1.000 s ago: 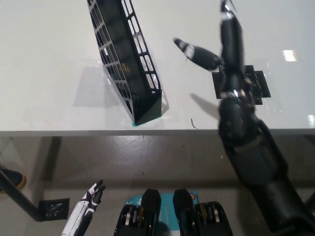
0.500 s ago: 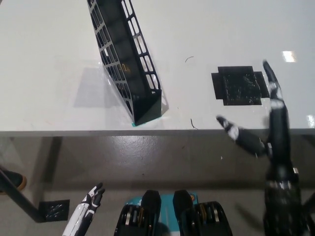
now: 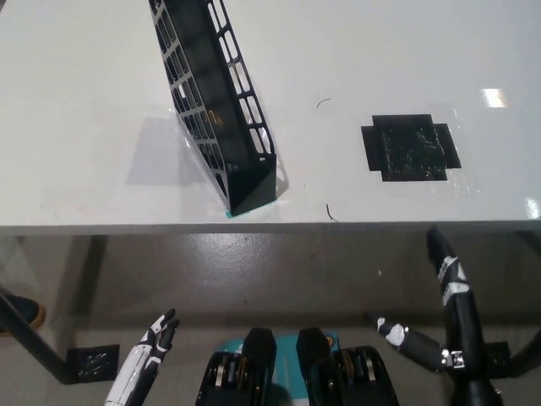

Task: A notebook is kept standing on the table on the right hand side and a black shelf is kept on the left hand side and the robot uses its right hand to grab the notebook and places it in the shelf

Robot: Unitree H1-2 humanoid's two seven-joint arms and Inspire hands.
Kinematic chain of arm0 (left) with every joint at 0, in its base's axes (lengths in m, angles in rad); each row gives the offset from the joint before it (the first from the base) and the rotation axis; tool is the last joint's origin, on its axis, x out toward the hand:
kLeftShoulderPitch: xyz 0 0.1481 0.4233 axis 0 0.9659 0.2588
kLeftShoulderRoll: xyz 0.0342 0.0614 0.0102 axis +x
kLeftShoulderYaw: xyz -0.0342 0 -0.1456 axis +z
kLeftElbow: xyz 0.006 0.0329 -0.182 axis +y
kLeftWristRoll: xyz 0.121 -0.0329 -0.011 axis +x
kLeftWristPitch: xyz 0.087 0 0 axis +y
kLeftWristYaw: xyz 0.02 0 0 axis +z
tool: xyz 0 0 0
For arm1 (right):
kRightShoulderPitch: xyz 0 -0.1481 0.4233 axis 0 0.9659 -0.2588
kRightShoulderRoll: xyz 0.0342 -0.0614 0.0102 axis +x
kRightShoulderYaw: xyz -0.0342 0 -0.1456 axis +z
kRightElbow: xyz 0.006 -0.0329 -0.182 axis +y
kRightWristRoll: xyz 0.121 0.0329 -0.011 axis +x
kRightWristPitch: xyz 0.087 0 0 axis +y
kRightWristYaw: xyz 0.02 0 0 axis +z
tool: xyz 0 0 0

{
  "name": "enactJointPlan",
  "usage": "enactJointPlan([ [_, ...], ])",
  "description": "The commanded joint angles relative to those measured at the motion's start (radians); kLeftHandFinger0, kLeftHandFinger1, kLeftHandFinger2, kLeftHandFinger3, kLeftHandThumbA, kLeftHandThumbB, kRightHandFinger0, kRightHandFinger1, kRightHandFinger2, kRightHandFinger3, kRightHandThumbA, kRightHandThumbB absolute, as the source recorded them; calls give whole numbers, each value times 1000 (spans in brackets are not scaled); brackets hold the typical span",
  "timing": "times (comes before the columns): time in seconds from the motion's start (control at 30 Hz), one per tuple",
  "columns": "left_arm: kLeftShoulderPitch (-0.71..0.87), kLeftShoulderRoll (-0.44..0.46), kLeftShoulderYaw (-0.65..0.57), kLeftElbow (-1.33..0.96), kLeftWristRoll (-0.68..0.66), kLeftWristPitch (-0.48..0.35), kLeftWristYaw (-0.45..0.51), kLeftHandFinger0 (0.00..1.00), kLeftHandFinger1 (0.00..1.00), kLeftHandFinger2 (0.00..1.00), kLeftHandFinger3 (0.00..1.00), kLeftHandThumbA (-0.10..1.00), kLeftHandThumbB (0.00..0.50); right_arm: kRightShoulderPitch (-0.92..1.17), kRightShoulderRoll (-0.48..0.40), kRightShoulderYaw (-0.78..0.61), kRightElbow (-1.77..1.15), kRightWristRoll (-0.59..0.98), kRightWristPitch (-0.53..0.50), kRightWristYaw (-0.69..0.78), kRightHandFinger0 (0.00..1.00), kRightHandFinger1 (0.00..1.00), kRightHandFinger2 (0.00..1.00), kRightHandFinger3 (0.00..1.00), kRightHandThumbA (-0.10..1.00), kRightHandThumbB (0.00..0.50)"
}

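Note:
The black lattice shelf [image 3: 218, 101] stands on the white table [image 3: 84, 101] at the left of centre, reaching from the top edge of the picture down to the table's front edge. No notebook shows in this view. My black right hand [image 3: 444, 326] is low at the bottom right, below the table's front edge, open with fingers spread and nothing in it. My white left hand [image 3: 144, 359] rests at the bottom left, below the table, fingers apart and holding nothing.
A black tape patch [image 3: 410, 148] marks the table at the right. The table's front edge [image 3: 270, 227] runs across the middle of the picture, with grey floor [image 3: 254, 271] below it. A dark table leg [image 3: 34, 342] shows at the lower left.
My right hand has dropped from above the tape patch on the table to below the table's front edge. The shelf and left hand have not moved.

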Motion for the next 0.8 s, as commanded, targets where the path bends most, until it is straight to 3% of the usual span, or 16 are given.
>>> enactJointPlan([
  [0.0,-14,6,12,-27,-16,-51,8,1000,1000,1000,1000,1000,149,-11,20,-26,56,125,-80,85,1000,1000,1000,1000,1000,174],
  [0.1,-14,8,11,-27,-5,-51,13,1000,1000,1000,1000,1000,137,-21,31,-41,123,198,-72,139,1000,1000,1000,1000,1000,172],
  [0.17,-13,6,12,-28,-9,-51,12,1000,1000,1000,1000,1000,155,-30,35,-52,155,236,-57,175,1000,1000,1000,1000,1000,136],
  [0.2,-14,4,14,-27,-17,-49,9,1000,1000,1000,1000,1000,160,-34,37,-58,166,245,-46,185,1000,1000,1000,1000,1000,87],
  [0.23,-14,1,14,-26,-15,-49,13,1000,1000,1000,1000,1000,162,-40,38,-64,187,252,-45,193,1000,1000,1000,1000,1000,112],
  [0.53,-17,3,14,-28,-7,-50,15,1000,1000,1000,1000,1000,151,-74,48,-112,259,335,0,283,1000,1000,1000,1000,1000,97],
  [0.77,-18,1,14,-27,-10,-52,15,1000,1000,1000,1000,1000,177,-72,57,-125,256,331,12,296,1000,1000,1000,1000,1000,87],
])
